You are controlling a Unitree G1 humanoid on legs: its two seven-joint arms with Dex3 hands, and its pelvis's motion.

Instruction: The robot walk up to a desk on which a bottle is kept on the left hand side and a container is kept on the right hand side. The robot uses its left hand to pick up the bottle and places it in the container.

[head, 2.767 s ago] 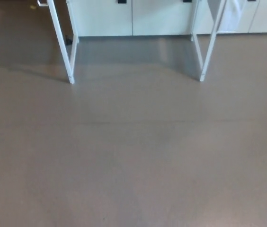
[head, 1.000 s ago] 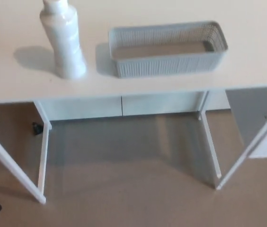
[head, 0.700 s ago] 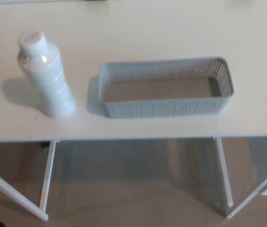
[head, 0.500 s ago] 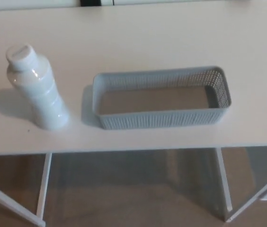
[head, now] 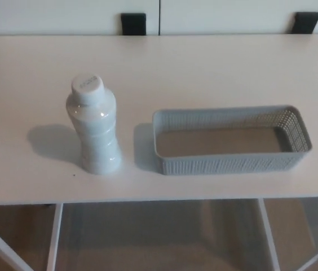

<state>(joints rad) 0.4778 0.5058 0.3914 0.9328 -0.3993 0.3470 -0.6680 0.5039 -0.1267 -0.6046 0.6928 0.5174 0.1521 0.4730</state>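
While neither hand showed, so their state could not be told, the bottle (head: 95, 127) stood upright just left of the container (head: 230, 140) on the desk (head: 204, 68).

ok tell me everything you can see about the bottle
The bottle is white and glossy, plastic by its look, with a ribbed waist and a round white cap, closed. It stands upright on the white desk, near the front edge, casting a shadow to its left. The grey mesh basket sits to its right with a gap between them. Only the desk touches the bottle; no hand is in view.
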